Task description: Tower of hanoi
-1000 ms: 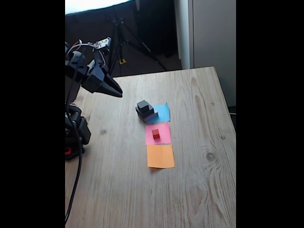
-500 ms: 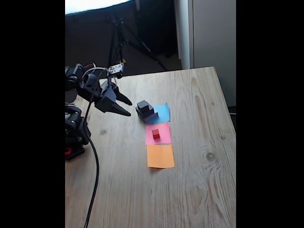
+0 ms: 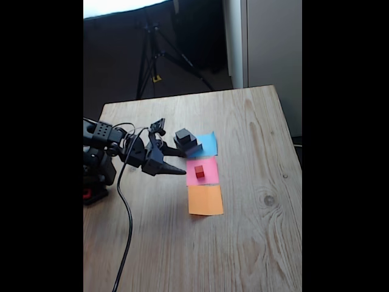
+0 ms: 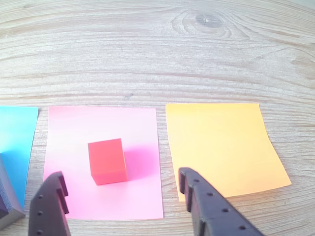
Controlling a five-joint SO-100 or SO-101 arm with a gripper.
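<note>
**Parted fingers low over the pink sheet, red cube just ahead**

In the fixed view, the black arm (image 3: 100,155) sits at the left edge of the pale, grained wooden counter (image 3: 255,243), a dark cable (image 3: 126,213) trailing from it toward the near edge. Its gripper (image 3: 173,163) reaches rightward, low over the wood, with its pointed tips close to the left edge of the pink paper square (image 3: 202,171).

In the wrist view the fingers (image 4: 49,206) are matte black plastic, tapered, with small studs along their inner faces. They stand released, spread apart and holding nothing, with the tiny red cube (image 4: 107,161) just ahead of the gap, nearer the left finger. The cube is smooth, sharp-edged, and rests flat on the pink sheet, casting a soft shadow to its right.

Further back in the fixed view, a stepped stack sits at the left edge of the blue paper square (image 3: 208,144): small black cube (image 3: 182,134) on top, medium black block (image 3: 190,142) under it, large flat grey block (image 3: 189,151) at the base.

To the right in the wrist view lies the orange paper square (image 4: 221,147), flat and bare.
</note>
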